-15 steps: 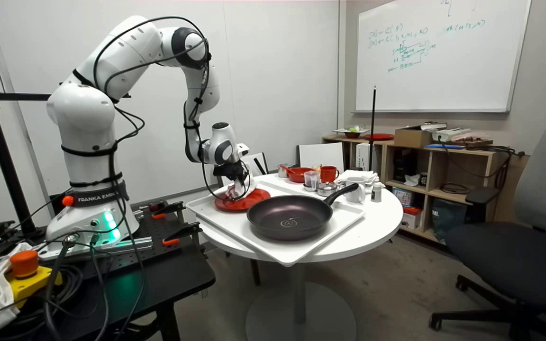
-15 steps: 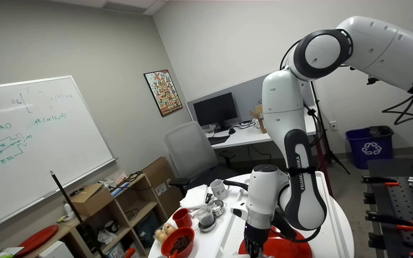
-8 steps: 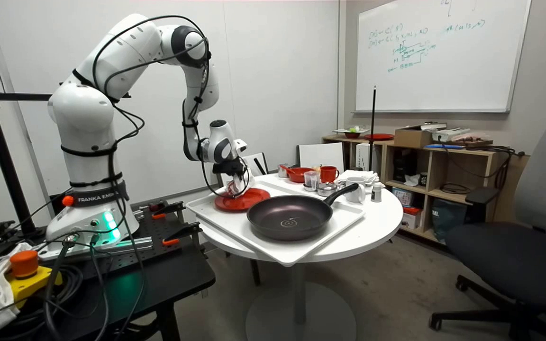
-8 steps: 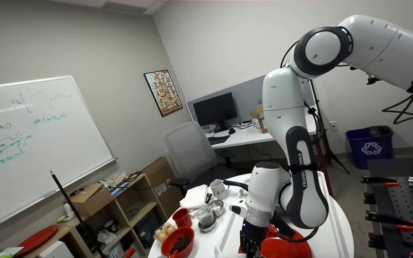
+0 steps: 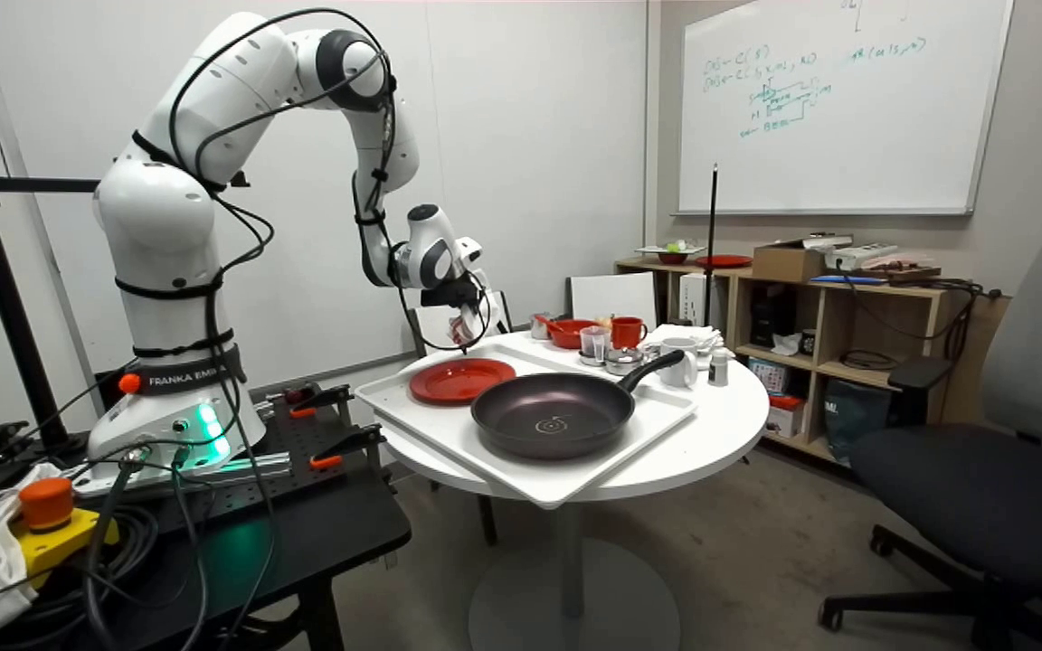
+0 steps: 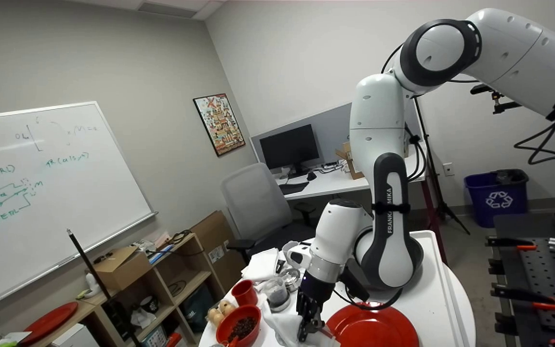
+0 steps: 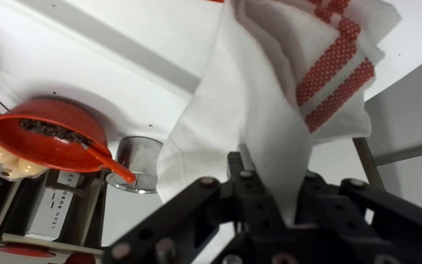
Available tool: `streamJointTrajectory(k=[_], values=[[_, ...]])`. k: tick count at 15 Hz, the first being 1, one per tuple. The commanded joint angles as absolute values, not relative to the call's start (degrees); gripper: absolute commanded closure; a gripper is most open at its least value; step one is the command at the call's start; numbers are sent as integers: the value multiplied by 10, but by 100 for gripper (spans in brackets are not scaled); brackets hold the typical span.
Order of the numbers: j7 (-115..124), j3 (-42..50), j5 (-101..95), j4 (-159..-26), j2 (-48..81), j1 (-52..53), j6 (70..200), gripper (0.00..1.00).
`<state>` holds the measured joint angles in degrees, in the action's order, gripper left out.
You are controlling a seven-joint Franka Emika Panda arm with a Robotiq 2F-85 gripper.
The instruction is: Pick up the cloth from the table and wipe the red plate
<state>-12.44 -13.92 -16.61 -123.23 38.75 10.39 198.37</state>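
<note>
The cloth, white with red checked stripes, hangs bunched in my gripper (image 7: 272, 172) in the wrist view (image 7: 225, 117). The fingers are closed around it, and it hides part of the right finger. In an exterior view the gripper (image 6: 309, 318) and cloth (image 6: 280, 323) are beside the red plate (image 6: 374, 327). In an exterior view the gripper (image 5: 467, 316) is raised above and behind the red plate (image 5: 462, 381), with the cloth hanging from it. Only a sliver of plate shows at the wrist view's top edge. The plate lies on a tray on the round white table (image 5: 666, 461).
A dark pan (image 5: 553, 416) sits beside the plate on the white tray (image 5: 521, 479). Near the cloth is a red bowl with dark beans (image 6: 240, 327), also in the wrist view (image 7: 46, 143). A red cup (image 6: 244, 292), white mug (image 5: 679, 363) and folded white stack (image 6: 260, 265) stand behind.
The gripper and cloth have lifted off the red plate and moved away from it, toward the bowl side of the table. The plate is now uncovered and has not visibly moved.
</note>
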Motion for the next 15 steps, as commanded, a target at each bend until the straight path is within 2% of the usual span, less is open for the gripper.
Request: streamJointTrajectory(k=[1,9,15], values=[[-115,-141,-170,-1228,385,96,1983,95],[-77,-124,-128,-1209,387,91,1951,95],[-36,-127,-75,-1166,379,61,1866,95]])
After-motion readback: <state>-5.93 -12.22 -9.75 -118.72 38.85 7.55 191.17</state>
